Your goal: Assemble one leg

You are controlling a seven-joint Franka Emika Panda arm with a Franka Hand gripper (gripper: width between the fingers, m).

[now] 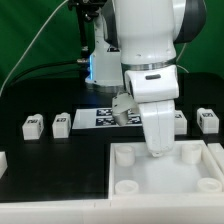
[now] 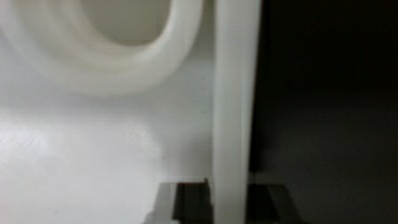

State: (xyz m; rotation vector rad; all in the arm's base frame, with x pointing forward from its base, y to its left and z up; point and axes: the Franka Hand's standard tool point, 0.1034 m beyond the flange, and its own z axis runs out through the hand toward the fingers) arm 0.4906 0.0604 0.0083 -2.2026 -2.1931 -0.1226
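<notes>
White plastic fills the left part of my wrist view. My gripper point(image 2: 226, 203) straddles the raised rim of the tabletop point(image 2: 107, 150), one dark fingertip point(image 2: 183, 200) on either side, but I cannot tell whether I'm squeezing it. A round socket point(image 2: 107, 40) sits nearby. In the exterior view, a leg point(image 1: 61, 122) and a second leg point(image 1: 32, 124) lie on the black table point(image 1: 60, 148) at ten o'clock from me. The marker board point(image 1: 100, 117) is closer in, and a third leg point(image 1: 207, 120) is at two o'clock.
</notes>
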